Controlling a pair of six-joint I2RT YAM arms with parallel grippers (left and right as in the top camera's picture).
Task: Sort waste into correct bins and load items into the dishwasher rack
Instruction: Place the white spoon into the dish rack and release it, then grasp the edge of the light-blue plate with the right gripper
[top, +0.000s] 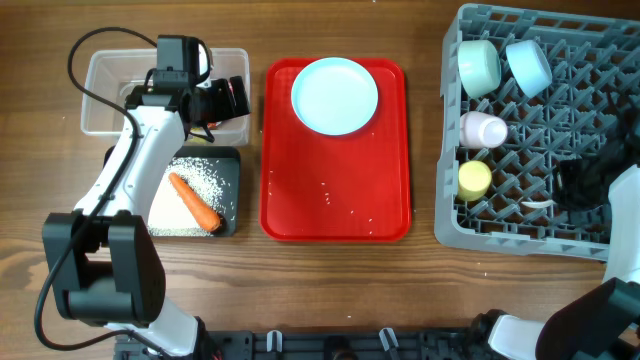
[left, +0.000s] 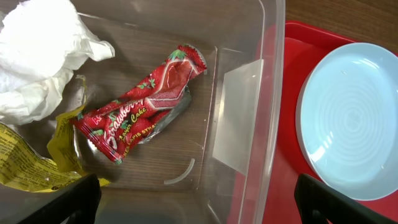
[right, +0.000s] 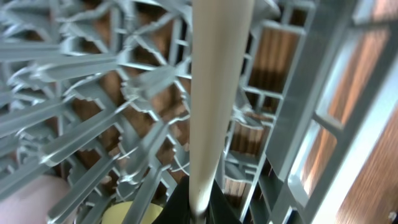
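My left gripper (left: 199, 213) hangs open over the clear tub (top: 100, 75), with nothing between its fingers. In the tub lie a red strawberry wrapper (left: 143, 102), a crumpled white tissue (left: 43, 56) and a yellow wrapper (left: 31, 165). The black tray (top: 230, 160) holds an orange carrot (top: 194, 200) on white rice (top: 205, 175). A pale blue plate (top: 334, 95) sits on the red tray (top: 335, 205). My right gripper (right: 199, 213) is shut on the white spoon (right: 214, 93) low inside the grey rack (top: 540, 240). Two bowls (top: 478, 66), a pink cup (top: 484, 129) and a yellow cup (top: 474, 179) stand in the rack.
The rack's upright pegs (right: 93, 124) and side wall (right: 323, 112) crowd close around the spoon. The tub's clear wall (left: 264, 93) stands between my left fingers and the red tray. A few rice grains (top: 325, 195) lie on the red tray.
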